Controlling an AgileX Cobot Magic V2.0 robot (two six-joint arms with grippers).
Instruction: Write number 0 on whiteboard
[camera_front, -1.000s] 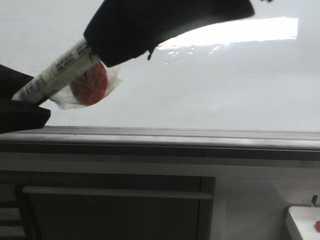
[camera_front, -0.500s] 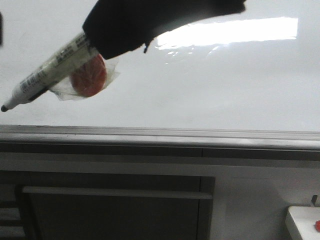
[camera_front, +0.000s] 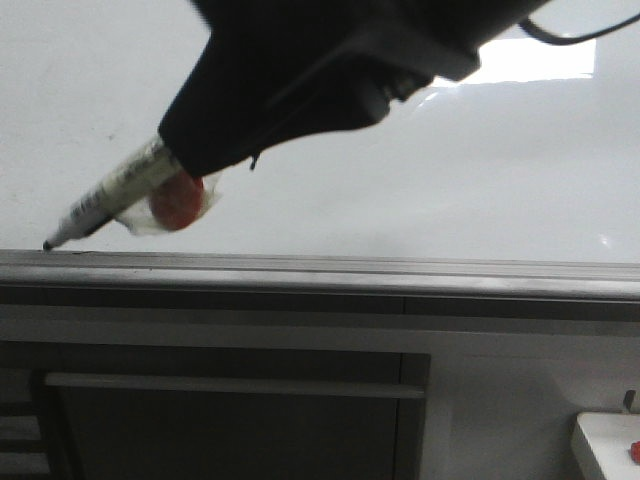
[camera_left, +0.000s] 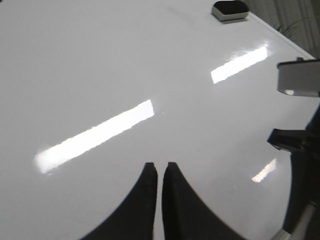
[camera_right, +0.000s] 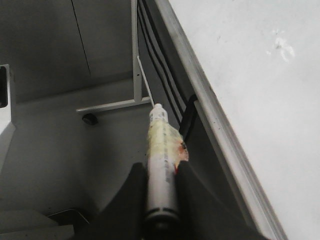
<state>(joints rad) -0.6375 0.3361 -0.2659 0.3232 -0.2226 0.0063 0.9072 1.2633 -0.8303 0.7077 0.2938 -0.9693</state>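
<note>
Low on whiteboard (camera_front: 420, 170), right pincer (camera_right: 161, 175) clamps marker (camera_front: 110, 195), tip at ledge (camera_front: 330, 266); left pincer (camera_left: 160, 172) closed, empty.

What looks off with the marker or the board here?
The marker in the right gripper points down at the grey ledge, its tip at the board's bottom edge rather than on open whiteboard. A red blob in clear wrap is stuck to its barrel. No zero is visible in any view.
</note>
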